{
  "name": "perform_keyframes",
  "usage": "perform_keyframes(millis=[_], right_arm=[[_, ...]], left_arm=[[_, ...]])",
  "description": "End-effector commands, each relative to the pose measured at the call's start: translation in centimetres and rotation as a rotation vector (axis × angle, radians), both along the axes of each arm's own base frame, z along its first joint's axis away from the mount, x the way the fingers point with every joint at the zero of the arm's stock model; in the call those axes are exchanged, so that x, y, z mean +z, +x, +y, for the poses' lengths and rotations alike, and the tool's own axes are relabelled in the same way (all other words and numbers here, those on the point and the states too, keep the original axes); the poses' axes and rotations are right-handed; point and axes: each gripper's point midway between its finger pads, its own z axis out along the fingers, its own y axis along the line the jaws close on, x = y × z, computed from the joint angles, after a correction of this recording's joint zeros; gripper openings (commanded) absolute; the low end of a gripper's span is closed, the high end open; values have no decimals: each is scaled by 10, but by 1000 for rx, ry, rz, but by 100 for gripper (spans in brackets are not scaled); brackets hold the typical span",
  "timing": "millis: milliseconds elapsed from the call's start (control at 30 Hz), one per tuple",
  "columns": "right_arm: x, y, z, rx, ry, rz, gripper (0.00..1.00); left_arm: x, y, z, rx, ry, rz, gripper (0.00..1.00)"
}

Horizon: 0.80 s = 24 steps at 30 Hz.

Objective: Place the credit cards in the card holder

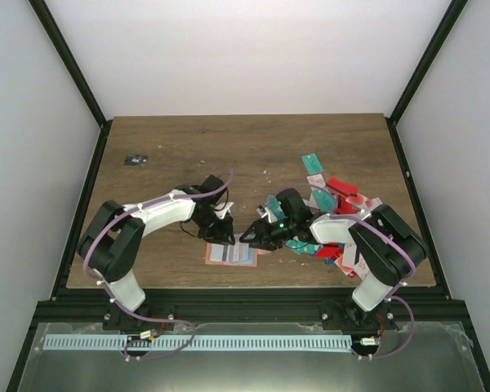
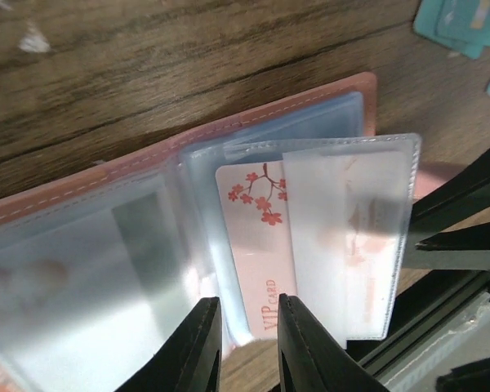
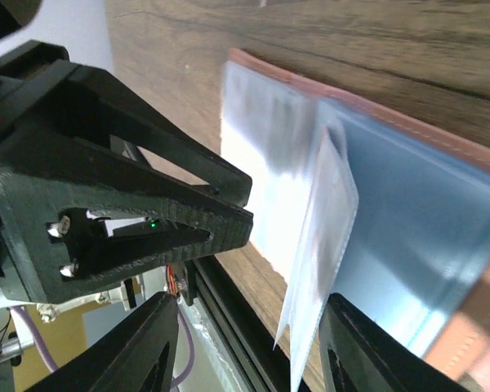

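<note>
- Left gripper point(image 2: 245, 314) is slightly open, at the edge of the card holder point(image 1: 233, 255).
- Right gripper point(image 3: 249, 302) is half open, a clear sleeve between its fingers.

Glossy clear plastic sleeves point(image 2: 343, 237), wood-grain table point(image 2: 147, 82)

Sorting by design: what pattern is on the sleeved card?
Red blossoms on a pale card, clearest in the left wrist view.

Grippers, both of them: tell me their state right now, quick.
Left gripper: jaws narrow at the white card edge; grip cannot be told.
Right gripper: open, a clear sleeve between its fingers.
</note>
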Motion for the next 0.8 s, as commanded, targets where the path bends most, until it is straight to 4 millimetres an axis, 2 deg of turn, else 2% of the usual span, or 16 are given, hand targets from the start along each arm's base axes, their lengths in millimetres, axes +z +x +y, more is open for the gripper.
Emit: perform_keyframes(millis=[0,100,267,333,500,633,767], right_arm=[[21,3,18,53,83,-51,49],[21,2,22,63,82,-46,49],[19,2,34,87,66,-22,49],[22,0,47,125,76,-22,49],[32,-5,94,253,127,-12,49],[55,-4,121,321,192,-32,51],[87,6,130,335,228,-101,52]], left_arm=[[28,12,6,33,-34,-62,22],[40,19,19,71,-20,-97,22],[55,33,56,149,45,-166,25],[60,36,71,177,67,-188,25],[73,42,100,242,83,-223,27],[83,42,112,273,82,-238,28],[97,42,109,277,40,-265,29]])
